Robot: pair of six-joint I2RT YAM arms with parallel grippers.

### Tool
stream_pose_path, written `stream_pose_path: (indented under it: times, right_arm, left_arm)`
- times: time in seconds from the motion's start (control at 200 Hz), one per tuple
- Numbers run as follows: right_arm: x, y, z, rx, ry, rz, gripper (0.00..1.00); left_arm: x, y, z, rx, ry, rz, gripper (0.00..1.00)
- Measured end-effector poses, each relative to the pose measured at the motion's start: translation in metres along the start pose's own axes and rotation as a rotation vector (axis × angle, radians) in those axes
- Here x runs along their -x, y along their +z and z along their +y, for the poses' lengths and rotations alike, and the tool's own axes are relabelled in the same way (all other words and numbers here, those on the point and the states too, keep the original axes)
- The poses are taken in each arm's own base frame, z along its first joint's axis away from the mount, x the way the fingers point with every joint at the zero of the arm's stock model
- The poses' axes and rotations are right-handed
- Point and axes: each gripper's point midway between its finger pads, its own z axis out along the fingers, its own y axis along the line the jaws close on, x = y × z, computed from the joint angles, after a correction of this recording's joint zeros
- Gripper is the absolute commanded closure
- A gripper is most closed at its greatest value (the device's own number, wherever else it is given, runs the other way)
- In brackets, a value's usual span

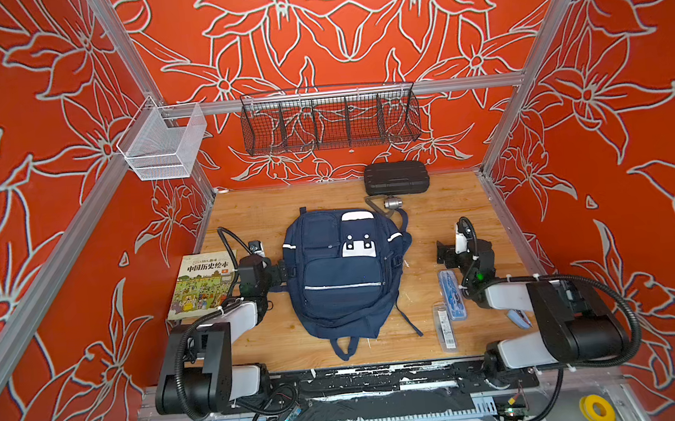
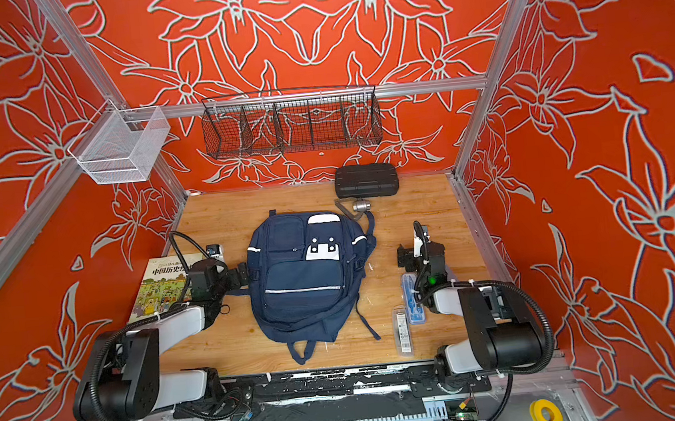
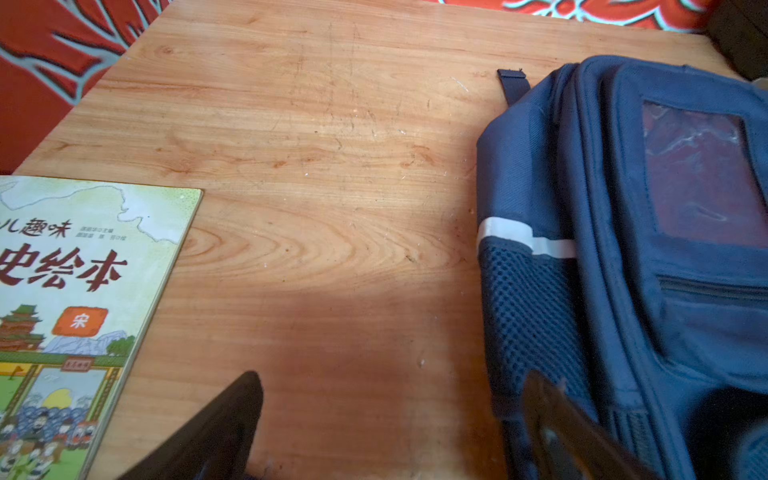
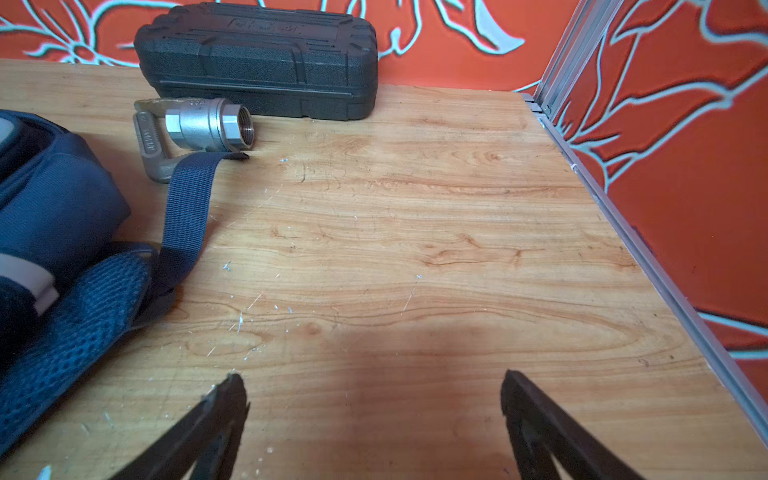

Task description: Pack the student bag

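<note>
The student bag (image 1: 341, 278) (image 2: 304, 277), navy with white stripes and a white patch, lies flat on the middle of the wooden table, zipped pockets facing up. My left gripper (image 1: 282, 272) (image 3: 395, 378) is open just beside the bag's left side (image 3: 644, 249). One finger overlaps the mesh side pocket; contact is unclear. My right gripper (image 1: 441, 252) (image 4: 372, 376) is open over bare wood to the right of the bag (image 4: 54, 232), holding nothing. A picture book (image 1: 202, 285) (image 3: 75, 311) lies left of the left arm.
A blue pencil case (image 1: 452, 295) and a clear pen box (image 1: 446, 331) lie by the right arm. A black hard case (image 1: 396, 178) (image 4: 257, 58) and a metal valve (image 1: 389, 205) (image 4: 208, 124) sit behind the bag. A black wire basket (image 1: 330, 120) and a white basket (image 1: 163, 143) hang above.
</note>
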Motion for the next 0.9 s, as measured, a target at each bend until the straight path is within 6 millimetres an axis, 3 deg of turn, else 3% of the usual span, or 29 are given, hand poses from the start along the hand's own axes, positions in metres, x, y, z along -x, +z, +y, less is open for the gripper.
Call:
stream_pose_path:
  times: [0.806,0.896]
  right_arm:
    - [0.0,0.0,0.0,0.0,0.0,0.0,0.02]
    - [0.0003,-0.0002,0.0014,0.008,-0.006,0.0,0.06]
  left_arm:
    - [0.0,0.0001,0.0,0.0,0.0,0.0,0.03]
    - [-0.0005,0.0001,0.0013,0.008,-0.001,0.008,0.03]
